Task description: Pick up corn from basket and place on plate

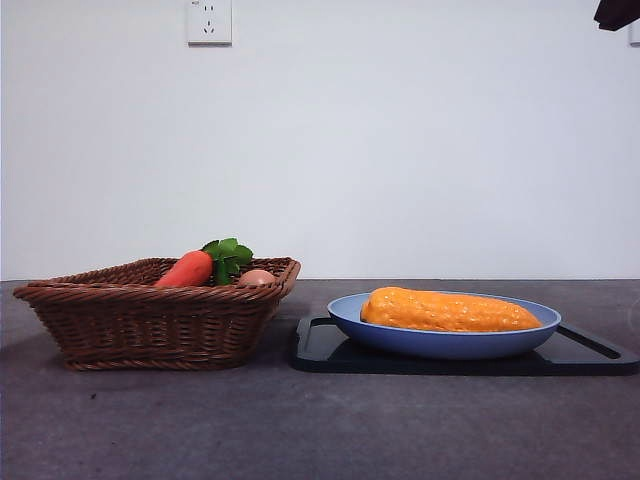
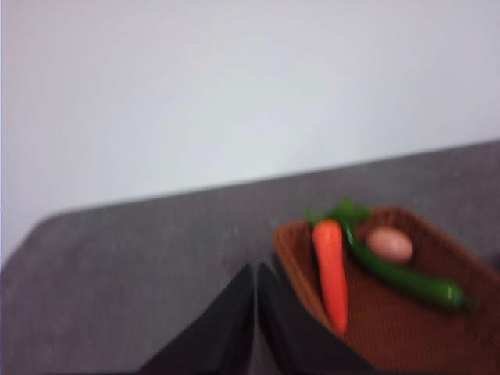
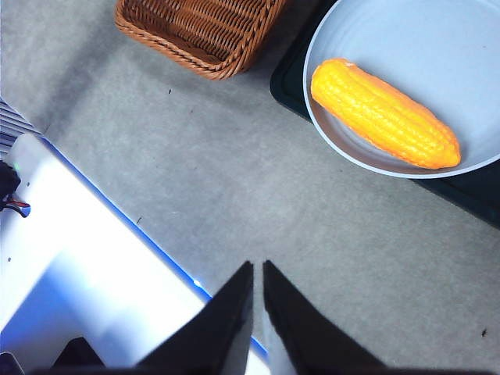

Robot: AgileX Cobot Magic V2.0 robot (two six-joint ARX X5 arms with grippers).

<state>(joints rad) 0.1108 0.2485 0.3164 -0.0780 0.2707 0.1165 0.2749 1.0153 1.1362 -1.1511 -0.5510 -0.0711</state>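
You see one corn (image 1: 448, 310), one plate (image 1: 350, 318), one basket (image 1: 150, 320) and one black tray (image 1: 320, 350). The corn, a bumpy orange-yellow cob tapering toward one end, lies on its side in the light-blue plate, which sits on the tray just beside the basket. In the basket you count one carrot (image 2: 332, 269), one egg (image 2: 390, 244) and one green vegetable (image 2: 406, 280). Your left gripper (image 2: 255, 269) and right gripper (image 3: 257, 266) are both clenched and empty, well apart from the corn.
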